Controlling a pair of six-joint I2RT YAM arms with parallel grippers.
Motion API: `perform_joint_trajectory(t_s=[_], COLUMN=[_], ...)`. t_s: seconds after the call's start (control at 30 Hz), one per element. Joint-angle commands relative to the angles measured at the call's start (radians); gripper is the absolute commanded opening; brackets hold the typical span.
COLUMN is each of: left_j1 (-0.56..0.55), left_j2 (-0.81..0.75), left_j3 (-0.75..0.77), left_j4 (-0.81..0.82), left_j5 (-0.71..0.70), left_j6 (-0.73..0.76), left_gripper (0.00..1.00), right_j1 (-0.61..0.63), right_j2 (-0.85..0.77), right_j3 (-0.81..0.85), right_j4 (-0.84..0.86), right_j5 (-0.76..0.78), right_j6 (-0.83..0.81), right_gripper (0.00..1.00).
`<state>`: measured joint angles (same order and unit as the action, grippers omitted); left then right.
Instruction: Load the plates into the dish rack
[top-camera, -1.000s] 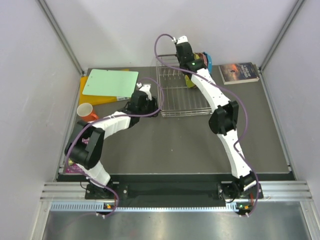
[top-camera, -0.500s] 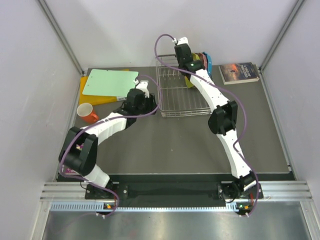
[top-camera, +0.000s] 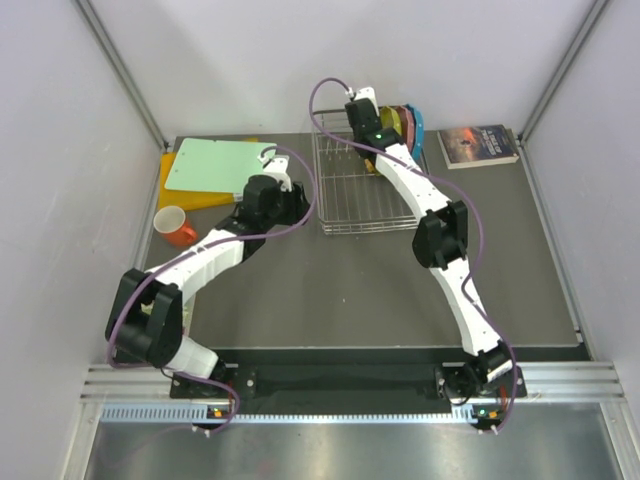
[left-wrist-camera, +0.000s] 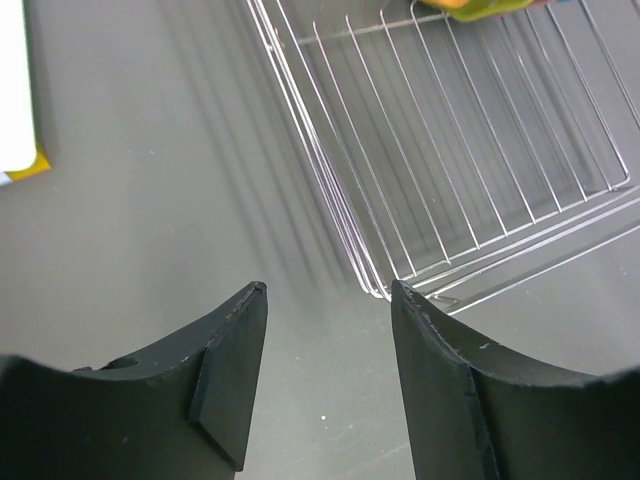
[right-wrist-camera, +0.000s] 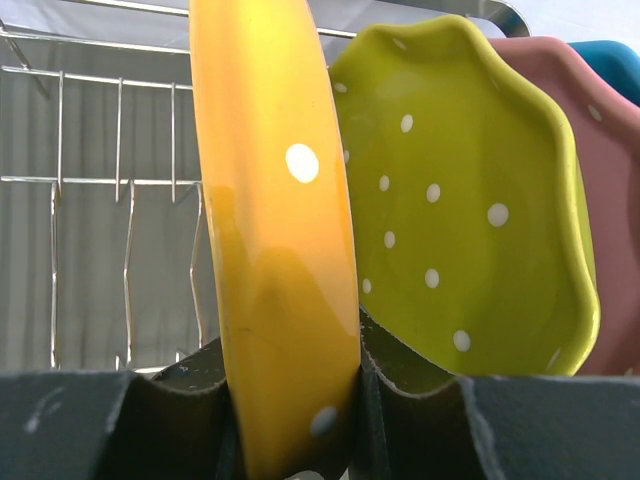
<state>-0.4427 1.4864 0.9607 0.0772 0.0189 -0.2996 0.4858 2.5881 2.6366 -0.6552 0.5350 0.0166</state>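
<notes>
Right wrist close-up: pinches orange plate (right-wrist-camera: 270, 250) upright in right claw (right-wrist-camera: 295, 400), just beside yellow-green plate (right-wrist-camera: 460, 210), pink plate (right-wrist-camera: 590, 190) and blue plate (right-wrist-camera: 612, 62), with dish rack (right-wrist-camera: 100, 180) prongs behind. Left wrist only: hangs left claw (left-wrist-camera: 325, 340) spread above table (left-wrist-camera: 150, 150), near rack's corner. Top external: places orange plate beside the other three at rack's far right end.

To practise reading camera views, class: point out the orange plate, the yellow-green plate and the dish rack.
orange plate (right-wrist-camera: 275, 250): right wrist view, middle of its edge-on body.
yellow-green plate (right-wrist-camera: 460, 200): right wrist view, centre of its dotted face.
dish rack (left-wrist-camera: 331, 180): left wrist view, its side rim wires.
</notes>
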Motion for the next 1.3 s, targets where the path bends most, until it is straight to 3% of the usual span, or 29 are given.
perform_joint_trajectory(t_s=[0.0,0.03,0.17,0.3,0.33,0.53,0.77,1.13,1.27], left_j1=[0.018,0.021,0.035,0.045,0.047,0.047,0.047,0.048,0.047], left_j2=[-0.061,-0.066,-0.098,-0.106,-0.101,-0.101,-0.149,-0.201,-0.175], left_j3=[0.003,0.012,0.032,0.035,0.036,0.064,0.073,0.119,0.173], left_j4=[0.01,0.004,-0.011,0.007,0.018,0.022,-0.002,0.004,0.045], left_j5=[-0.01,-0.01,-0.031,-0.024,-0.023,0.005,0.012,0.038,0.114], left_j6=[0.063,0.069,0.111,0.14,0.143,0.148,0.16,0.238,0.29], left_gripper=[0.58,0.58,0.58,0.59,0.59,0.59,0.59,0.6,0.62], right_j1=[-0.012,-0.019,-0.03,-0.041,-0.041,-0.027,0.048,0.059,-0.053], right_j2=[-0.005,-0.008,-0.046,-0.112,-0.135,-0.224,-0.548,-0.887,-0.982], right_j3=[0.011,-0.001,-0.058,-0.188,-0.226,-0.288,-0.642,-0.832,-0.839], right_j4=[0.045,0.045,0.083,0.164,0.175,0.218,0.462,0.385,0.298], right_j5=[0.048,0.045,0.051,0.065,0.065,0.002,-0.059,-0.211,-0.32], right_j6=[-0.064,-0.078,-0.164,-0.242,-0.251,-0.308,-0.398,-0.325,-0.166], right_gripper=[0.11,0.28,0.35,0.61,0.63,0.98,1.0,1.0,1.0])
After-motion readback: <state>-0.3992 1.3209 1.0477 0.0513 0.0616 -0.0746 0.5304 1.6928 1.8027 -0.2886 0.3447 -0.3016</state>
